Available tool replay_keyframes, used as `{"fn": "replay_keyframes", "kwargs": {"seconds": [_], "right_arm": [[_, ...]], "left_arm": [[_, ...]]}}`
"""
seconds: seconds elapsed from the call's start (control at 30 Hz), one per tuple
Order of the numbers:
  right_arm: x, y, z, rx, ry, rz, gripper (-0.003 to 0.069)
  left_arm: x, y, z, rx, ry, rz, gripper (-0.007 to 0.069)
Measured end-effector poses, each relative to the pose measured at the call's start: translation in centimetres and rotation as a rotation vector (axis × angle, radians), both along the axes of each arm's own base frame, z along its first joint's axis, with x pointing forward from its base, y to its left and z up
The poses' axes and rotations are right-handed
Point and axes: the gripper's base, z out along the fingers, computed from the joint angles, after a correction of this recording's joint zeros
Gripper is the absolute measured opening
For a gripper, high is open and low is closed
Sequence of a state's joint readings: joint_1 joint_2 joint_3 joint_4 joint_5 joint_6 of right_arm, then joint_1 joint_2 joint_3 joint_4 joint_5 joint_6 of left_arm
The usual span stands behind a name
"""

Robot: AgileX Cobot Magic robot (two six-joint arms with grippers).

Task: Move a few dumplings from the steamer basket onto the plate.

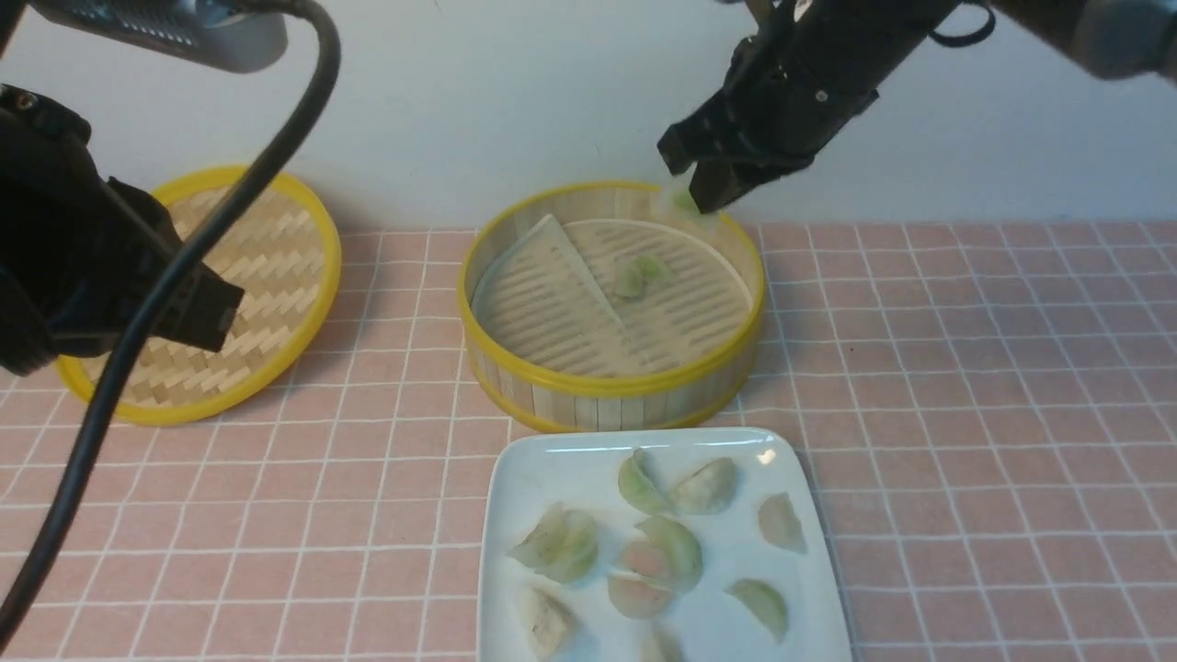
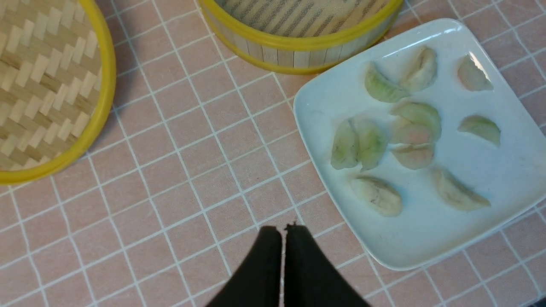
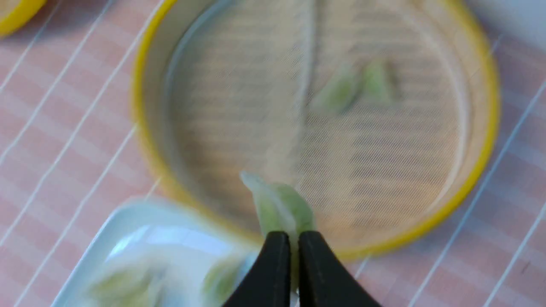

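We are pinching one pale green dumpling (image 3: 279,207) in the closed right gripper (image 1: 696,184), and it is hanging over the far rim of the steamer basket (image 1: 611,395). The round, yellow-rimmed basket is sitting upright midway along the tabletop (image 1: 965,368), toward its far edge, with its pale slatted liner creased into a ridge. Two greenish dumplings (image 1: 640,274) are lying against each other near the liner's middle. The white square plate (image 1: 542,473) is lying flat at the near edge, just in front of the basket. It is carrying roughly ten crescent dumplings (image 2: 420,117), green, whitish and pinkish, some overlapping.
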State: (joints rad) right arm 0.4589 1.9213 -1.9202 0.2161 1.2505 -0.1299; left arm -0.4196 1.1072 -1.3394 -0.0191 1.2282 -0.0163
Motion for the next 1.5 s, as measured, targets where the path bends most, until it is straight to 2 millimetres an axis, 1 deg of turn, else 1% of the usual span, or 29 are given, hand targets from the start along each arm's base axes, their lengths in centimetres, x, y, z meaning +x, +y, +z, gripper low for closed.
{"fn": "replay_keyframes", "kwargs": {"seconds": [0.03, 0.07, 0.1, 0.17, 0.23, 0.3, 0.4, 0.47, 0.5, 0.57, 0.6, 0.67, 0.73, 0.8, 0.87, 0.93, 0.97, 1.0, 1.03, 1.07, 1.13, 1.2, 1.23, 1.27, 1.3, 1.33, 1.37, 1.4, 1.5], "right_arm": [[-2.3, 0.1, -1.1, -0.026, 0.061, 0.022, 0.0001], [-3.8, 0.3, -1.6, -0.038, 0.095, 0.036, 0.0001], [-5.6, 0.1, -2.8, -0.059, 0.147, 0.044, 0.0001], [-7.5, 0.2, -4.2, -0.072, 0.189, 0.042, 0.0001], [-9.0, 0.2, -6.8, -0.088, 0.226, 0.029, 0.0003], [-9.5, 0.2, -9.1, -0.096, 0.237, 0.013, 0.0011], [-9.3, 0.2, -11.3, -0.108, 0.244, -0.002, 0.0044], [-8.9, 0.4, -12.2, -0.105, 0.233, -0.013, 0.0093], [-8.7, 0.5, -12.7, -0.104, 0.234, -0.021, 0.0132], [-8.5, 0.6, -12.9, -0.1, 0.232, -0.03, 0.0191], [-8.5, 0.6, -12.9, -0.096, 0.23, -0.035, 0.0238], [-8.5, 0.6, -12.3, -0.096, 0.239, -0.041, 0.0297], [-8.7, 0.6, -10.8, -0.102, 0.244, -0.032, 0.0305], [-9.0, 0.2, -8.8, -0.106, 0.224, -0.019, 0.0277], [-10.1, -0.9, -5.1, -0.093, 0.15, -0.03, 0.0186], [-11.9, -2.6, -1.2, -0.069, 0.053, -0.067, 0.0073], [-13.4, -3.9, 1.3, -0.042, -0.018, -0.094, 0.0031], [-14.6, -4.9, 2.9, -0.015, -0.068, -0.11, 0.0019], [-14.6, -4.9, 2.9, -0.015, -0.068, -0.11, 0.0019], [-17.7, -7.4, 6.1, 0.05, -0.19, -0.158, -0.0002], [-21.2, -10.2, 8.2, 0.128, -0.313, -0.202, -0.001], [-25.2, -13.2, 9.2, 0.231, -0.452, -0.242, -0.0013], [-27.1, -14.6, 9.1, 0.287, -0.523, -0.256, -0.0013], [-28.1, -15.3, 8.7, 0.318, -0.567, -0.265, -0.0013], [-30.0, -16.6, 8.4, 0.376, -0.641, -0.273, -0.0013], [-30.8, -17.2, 7.7, 0.406, -0.682, -0.276, -0.0013], [-33.0, -18.8, 6.5, 0.476, -0.793, -0.281, -0.0013], [-34.2, -19.7, 5.0, 0.502, -0.848, -0.286, -0.0013], [-35.8, -21.1, 2.2, 0.562, -0.922, -0.312, -0.0013]], "left_arm": [[0.0, 0.0, 0.0, 0.001, 0.0, -0.001, -0.0006], [0.0, 0.0, 0.0, 0.002, -0.001, -0.002, -0.0006], [0.0, 0.0, 0.0, 0.003, -0.001, -0.004, -0.0006], [0.0, 0.0, 0.0, 0.009, -0.004, -0.013, -0.0006], [0.0, 0.0, 0.0, 0.013, -0.006, -0.018, -0.0006], [0.0, 0.0, 0.0, 0.014, -0.007, -0.023, -0.0006], [0.0, 0.0, 0.0, 0.013, -0.007, -0.026, -0.0006], [0.0, 0.0, 0.0, 0.015, -0.007, -0.028, -0.0006], [0.0, 0.0, 0.0, 0.015, -0.008, -0.028, -0.0006], [0.0, 0.0, 0.0, 0.016, -0.007, -0.029, -0.0006], [0.0, 0.0, 0.0, 0.016, -0.006, -0.03, -0.0006], [-0.1, 0.0, 0.0, 0.018, -0.001, -0.03, -0.0006], [-0.1, 0.0, -0.1, 0.018, 0.004, -0.031, -0.0006], [-0.1, 0.0, -0.1, 0.02, 0.008, -0.031, -0.0006], [-0.2, 0.0, -0.1, 0.022, 0.012, -0.031, -0.0006], [-0.2, 0.0, -0.1, 0.022, 0.012, -0.031, -0.0006], [-0.2, 0.0, -0.1, 0.022, 0.012, -0.031, -0.0006], [-0.2, 0.0, -0.1, 0.022, 0.012, -0.031, -0.0006], [-0.2, 0.0, -0.1, 0.022, 0.012, -0.031, -0.0006], [-0.2, 0.0, -0.1, 0.022, 0.012, -0.031, -0.0006], [-0.2, 0.0, -0.1, 0.022, 0.012, -0.031, -0.0006], [-0.1, 0.0, -0.1, 0.02, 0.007, -0.031, -0.0006], [-0.1, -0.1, 0.0, 0.012, 0.001, -0.032, -0.0006], [0.0, -0.1, 0.0, 0.005, -0.007, -0.033, -0.0006], [0.0, -0.2, 0.1, -0.004, -0.011, -0.035, -0.0006], [0.0, -0.2, 0.1, -0.008, -0.014, -0.036, -0.0006], [0.1, -0.4, 0.2, -0.028, -0.028, -0.039, -0.0006], [0.1, -0.5, 0.3, -0.043, -0.035, -0.042, -0.0006], [0.2, -0.7, 0.4, -0.066, -0.048, -0.046, -0.0006]]}}
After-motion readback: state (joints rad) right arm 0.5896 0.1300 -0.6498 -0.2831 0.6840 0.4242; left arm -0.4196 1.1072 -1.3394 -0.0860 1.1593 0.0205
